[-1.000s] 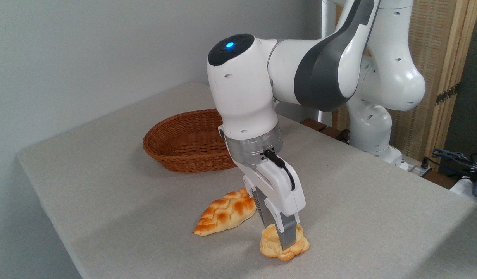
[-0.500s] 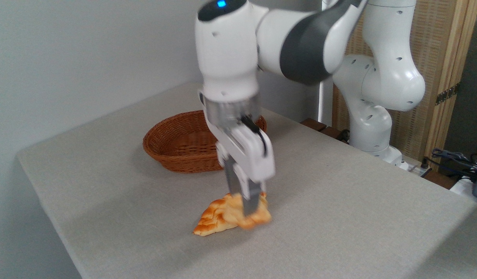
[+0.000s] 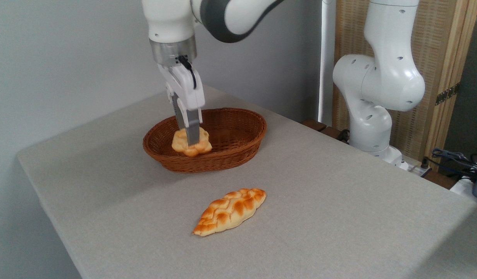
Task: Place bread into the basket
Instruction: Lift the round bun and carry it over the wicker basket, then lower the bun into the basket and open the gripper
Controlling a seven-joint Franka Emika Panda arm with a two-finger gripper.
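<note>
The bread [image 3: 180, 144], a small round golden-yellow bun with a lumpy edge, hangs over the near left part of the basket [image 3: 238, 153], about level with its rim. My gripper [image 3: 190, 140] points straight down and is shut on the bun, one finger running across its front. The basket is an oval reddish-brown wicker one standing at the back left of the table. I cannot tell whether the bun touches the basket's floor.
A long braided orange-brown loaf [image 3: 230, 211] lies on the grey table [image 3: 339, 201] in front of the basket. The arm's white base [image 3: 374, 104] stands at the right rear, with cables [image 3: 455, 159] beyond the table's right edge.
The gripper lifted the bun from the table's front, carried it up and back to the left past the braided loaf, and now holds it over the basket.
</note>
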